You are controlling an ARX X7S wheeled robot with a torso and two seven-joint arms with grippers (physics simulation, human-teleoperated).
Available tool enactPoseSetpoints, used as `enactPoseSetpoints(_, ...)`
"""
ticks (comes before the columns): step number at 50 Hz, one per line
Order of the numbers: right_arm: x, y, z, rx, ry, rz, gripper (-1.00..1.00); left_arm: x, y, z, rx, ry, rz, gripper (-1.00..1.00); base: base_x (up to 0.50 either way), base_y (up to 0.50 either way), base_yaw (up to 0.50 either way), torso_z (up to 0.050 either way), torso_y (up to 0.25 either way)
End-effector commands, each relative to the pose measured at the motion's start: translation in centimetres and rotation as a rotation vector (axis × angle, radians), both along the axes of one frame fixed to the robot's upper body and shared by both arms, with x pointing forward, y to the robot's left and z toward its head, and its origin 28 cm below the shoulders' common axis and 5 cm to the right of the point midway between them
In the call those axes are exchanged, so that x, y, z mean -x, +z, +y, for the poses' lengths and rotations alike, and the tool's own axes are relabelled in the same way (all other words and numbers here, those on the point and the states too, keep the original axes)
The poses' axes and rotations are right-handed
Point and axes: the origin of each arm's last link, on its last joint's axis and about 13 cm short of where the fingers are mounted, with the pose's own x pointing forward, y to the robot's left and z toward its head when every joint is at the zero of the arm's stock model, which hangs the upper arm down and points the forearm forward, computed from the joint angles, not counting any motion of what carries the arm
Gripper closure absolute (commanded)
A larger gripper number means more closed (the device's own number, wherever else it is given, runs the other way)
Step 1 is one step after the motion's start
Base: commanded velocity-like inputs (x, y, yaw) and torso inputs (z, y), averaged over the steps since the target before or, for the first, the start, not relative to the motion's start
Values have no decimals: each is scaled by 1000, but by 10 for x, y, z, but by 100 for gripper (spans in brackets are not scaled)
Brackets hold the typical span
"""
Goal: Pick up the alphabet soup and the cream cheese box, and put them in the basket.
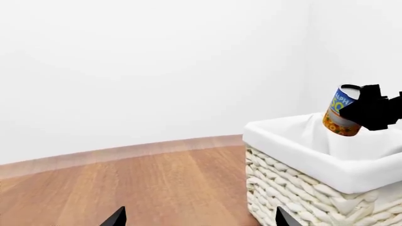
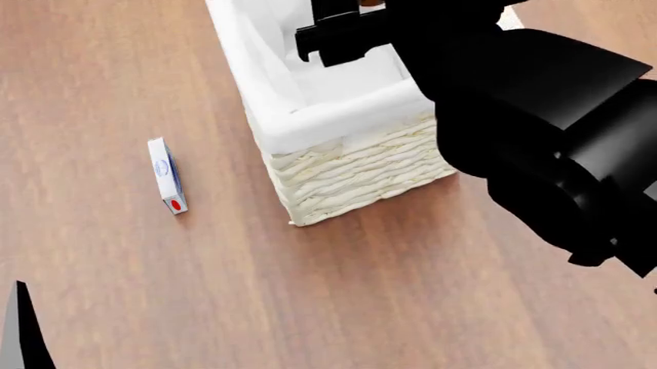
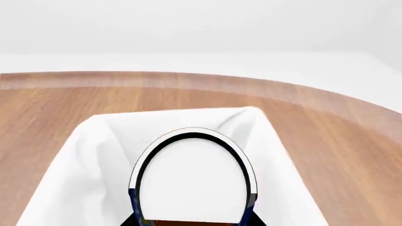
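The right gripper (image 1: pixel 370 107) is clamped on the soup can (image 1: pixel 342 110), holding it tilted above the open top of the basket (image 1: pixel 301 183), whose white cloth liner (image 3: pixel 75 169) spreads beneath the can's pale end in the right wrist view. The cream cheese box (image 2: pixel 166 175) lies flat on the wooden floor (image 2: pixel 308 292), apart from the basket's woven wall on the robot's left side. Only two dark fingertips (image 1: pixel 115 217) of the left gripper show, set wide apart with nothing between them, low over the floor beside the basket.
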Motion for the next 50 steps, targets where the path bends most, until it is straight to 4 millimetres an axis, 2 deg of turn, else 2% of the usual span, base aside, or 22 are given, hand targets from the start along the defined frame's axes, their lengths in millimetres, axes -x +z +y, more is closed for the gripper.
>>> enactPoseSetpoints(1, -10, -2, -1, 43, -3, -3, 100, -1, -1, 0, 1, 4, 2, -100, 0, 0, 0, 0, 0)
enactPoseSetpoints(4, -12, -9, -1, 40, -3, 7, 100, -3, 0, 1, 2, 4, 1, -100, 0, 0, 0, 0, 0)
enactPoseSetpoints(14, -13, -12, 1, 45, 2, 17, 100, -2, -1, 1, 3, 8, 2, -100, 0, 0, 0, 0, 1)
enactPoseSetpoints(17, -11, -6, 0, 47, 1, 15, 100, -2, -1, 1, 2, 9, 4, -100, 0, 0, 0, 0, 3)
enactPoseSetpoints(19, -11, -12, 0, 47, -1, 15, 100, -1, 0, 1, 3, 7, 1, -100, 0, 0, 0, 0, 0)
enactPoseSetpoints(23, -9, -5, 0, 48, 1, 11, 100, 0, -1, 1, 3, 8, 0, -100, 0, 0, 0, 0, 0)
enactPoseSetpoints(31, -8, -8, 1, 45, -2, 8, 100, 1, -1, 2, 3, 11, -1, -100, 0, 0, 0, 0, 1)
enactPoseSetpoints(32, -8, -8, 1, 48, -7, 10, -100, 1, -1, 2, 3, 10, -1, -100, 0, 0, 0, 0, 0)
enactPoseSetpoints(50, -6, -11, 1, 59, -7, 12, -100, 3, 0, 2, 1, 12, -4, -100, 0, 0, 0, 0, 0)
